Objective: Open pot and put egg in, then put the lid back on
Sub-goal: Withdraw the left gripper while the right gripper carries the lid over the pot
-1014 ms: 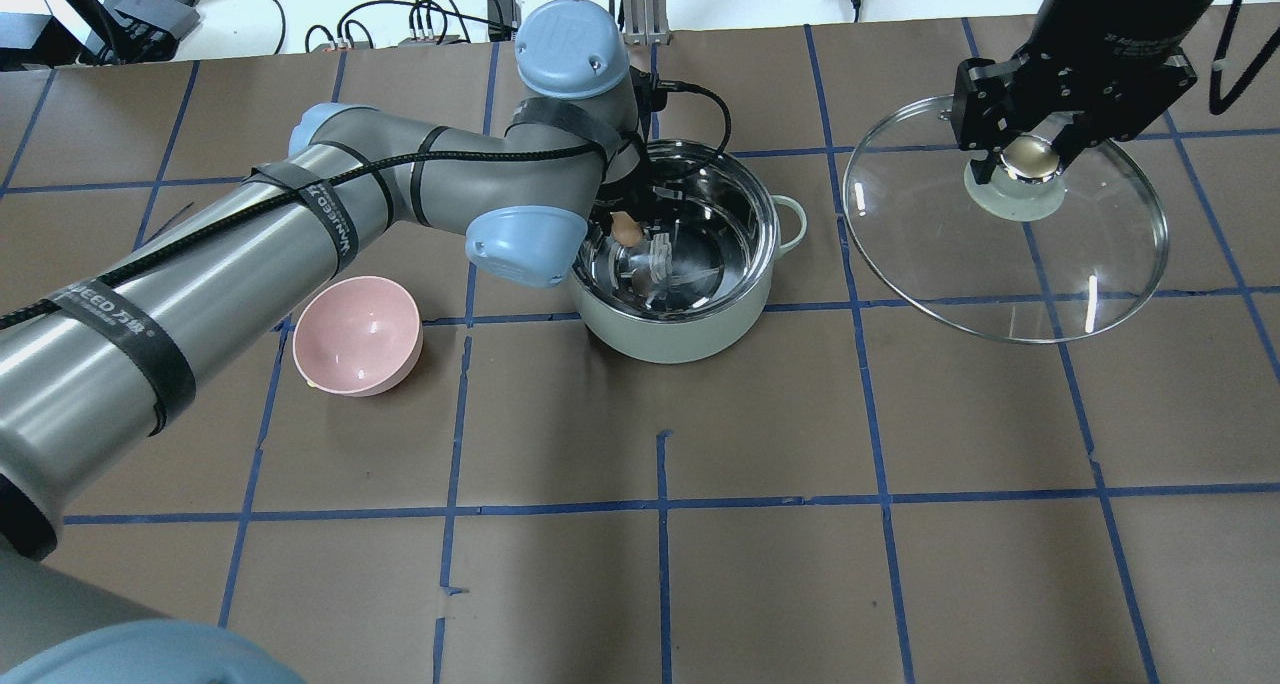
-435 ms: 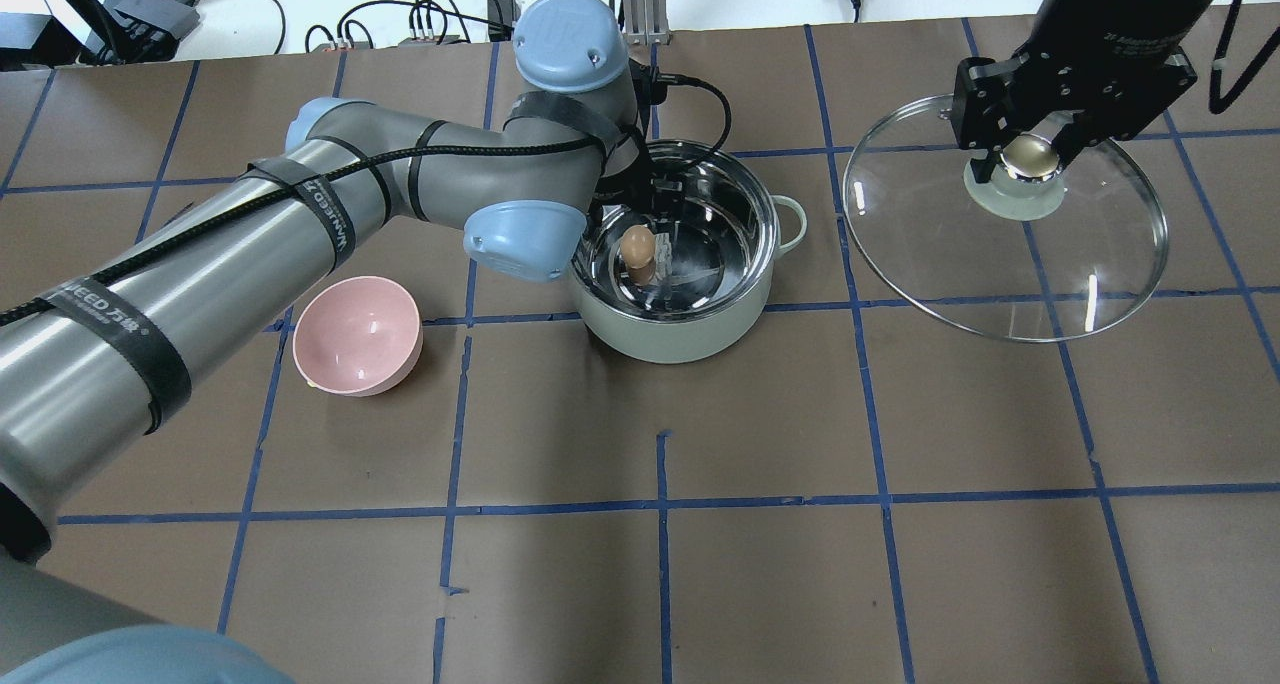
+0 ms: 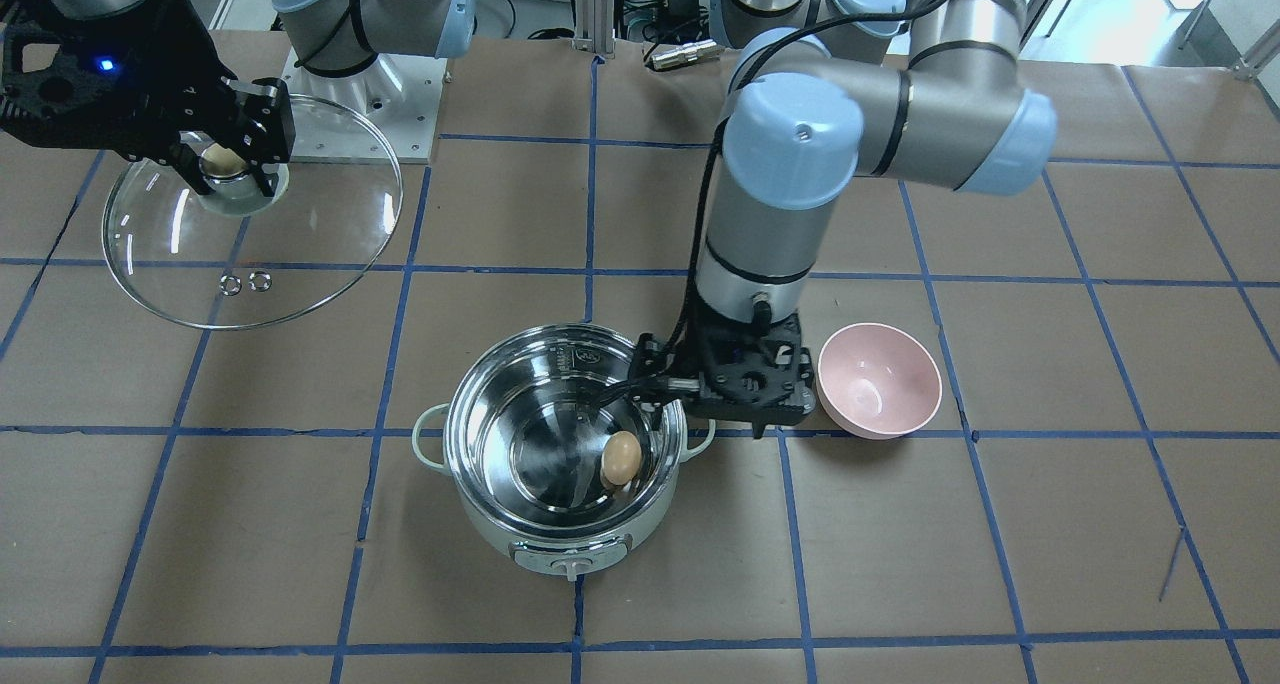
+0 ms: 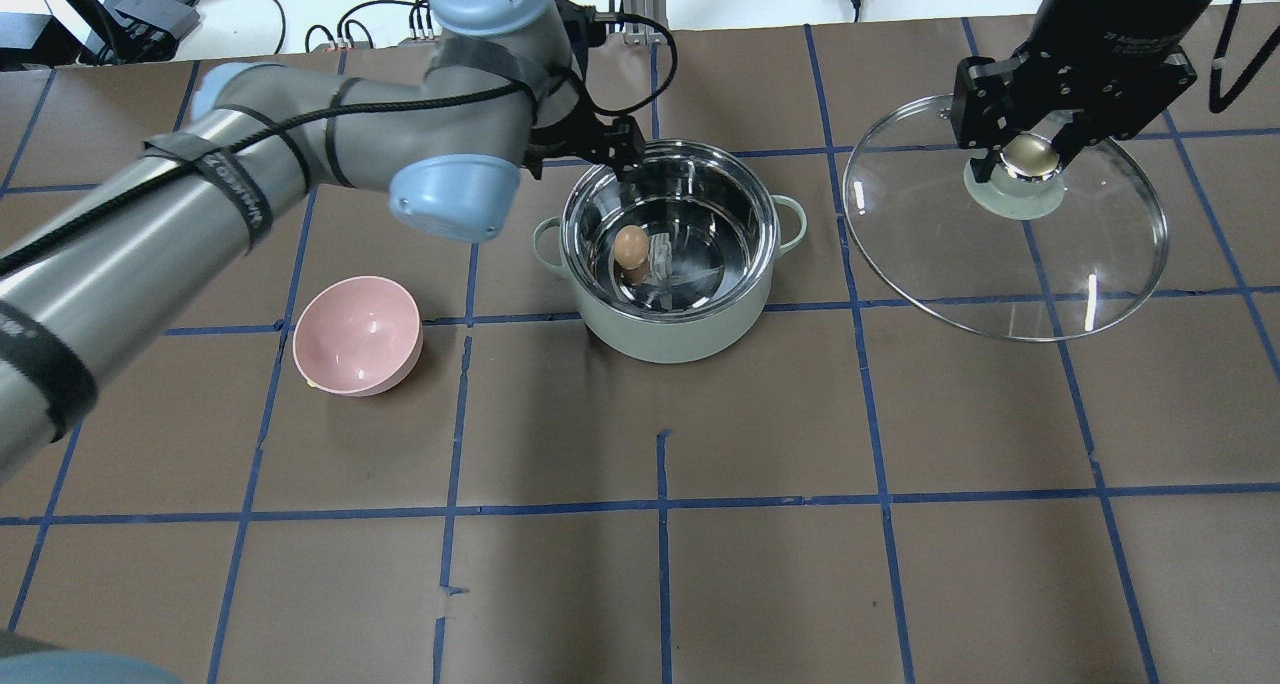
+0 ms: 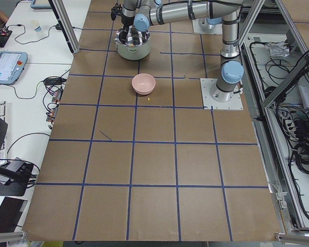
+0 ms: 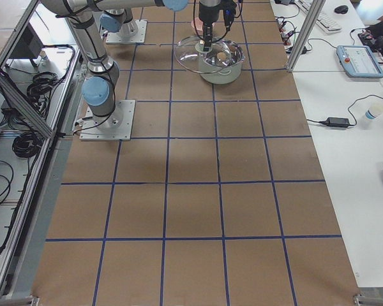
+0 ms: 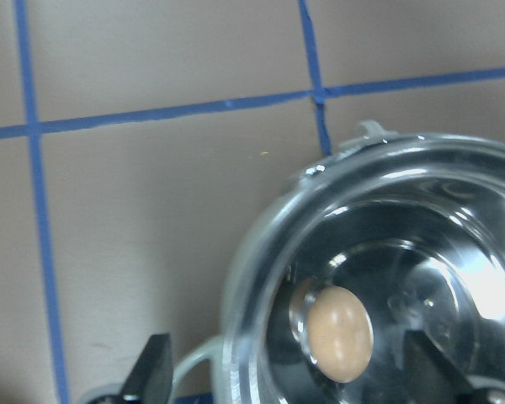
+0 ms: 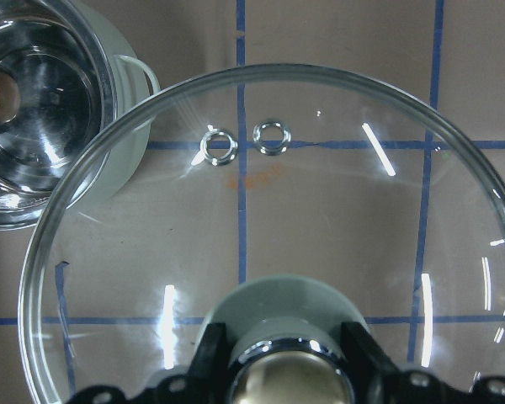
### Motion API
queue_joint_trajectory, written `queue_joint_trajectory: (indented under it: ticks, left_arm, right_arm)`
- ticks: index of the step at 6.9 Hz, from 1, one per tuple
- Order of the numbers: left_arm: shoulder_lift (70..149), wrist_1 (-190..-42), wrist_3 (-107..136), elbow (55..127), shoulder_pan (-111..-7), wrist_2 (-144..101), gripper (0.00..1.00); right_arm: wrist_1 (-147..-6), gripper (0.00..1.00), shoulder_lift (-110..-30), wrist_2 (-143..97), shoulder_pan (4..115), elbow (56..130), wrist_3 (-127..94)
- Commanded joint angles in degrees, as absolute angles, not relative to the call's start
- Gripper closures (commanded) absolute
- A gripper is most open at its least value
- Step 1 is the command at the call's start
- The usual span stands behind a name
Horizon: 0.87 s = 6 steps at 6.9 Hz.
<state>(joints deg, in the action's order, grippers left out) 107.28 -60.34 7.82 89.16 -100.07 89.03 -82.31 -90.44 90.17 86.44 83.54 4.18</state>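
Note:
The mint-green pot [image 4: 690, 339] stands open at the middle back of the table. The tan egg [image 4: 630, 247] lies inside it on the steel bottom, also in the front view [image 3: 621, 458] and the left wrist view [image 7: 341, 332]. My left gripper [image 4: 612, 152] is open and empty, raised above the pot's rim on my left side; its fingertips [image 7: 156, 374] stand wide apart. My right gripper [image 4: 1030, 154] is shut on the cream knob of the glass lid [image 4: 1000, 264] and holds it off the table, right of the pot. The lid's vent rings [image 8: 220, 145] show.
A pink bowl [image 4: 357, 334] sits left of the pot, close to my left arm in the front view [image 3: 880, 379]. Blue tape lines grid the brown table. Cables and a metal post lie along the back edge.
My left gripper has let go of the egg, which now rests in the pot. The left arm has lifted out of the pot and drawn back to my left. The right arm and lid have not moved.

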Motion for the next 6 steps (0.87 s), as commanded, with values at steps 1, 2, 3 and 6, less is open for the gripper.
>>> queue_joint_trajectory:
  ticks: [1, 2, 3, 6]
  left_arm:
    - [97.1, -74.5, 7.6, 89.0, -94.8, 88.9, 0.0]
    - [93.3, -81.6, 7.6, 88.9, -93.5, 89.0, 0.0]
    - [91.3, -84.8, 7.6, 88.7, -92.9, 89.1, 0.0]
    - [88.6, -92.6, 4.2, 87.8, -90.8, 91.4, 0.0]
  right_arm:
    - [-82.9, 0.96, -85.8, 89.5, 88.0, 78.7, 3.4]
    - [-83.4, 0.96, -81.1, 90.0, 92.7, 74.1, 0.9]
    - [-86.8, 0.96, -77.1, 89.5, 96.5, 72.7, -1.6]
    - [-96.0, 0.95, -68.0, 89.0, 103.5, 72.6, -16.0]
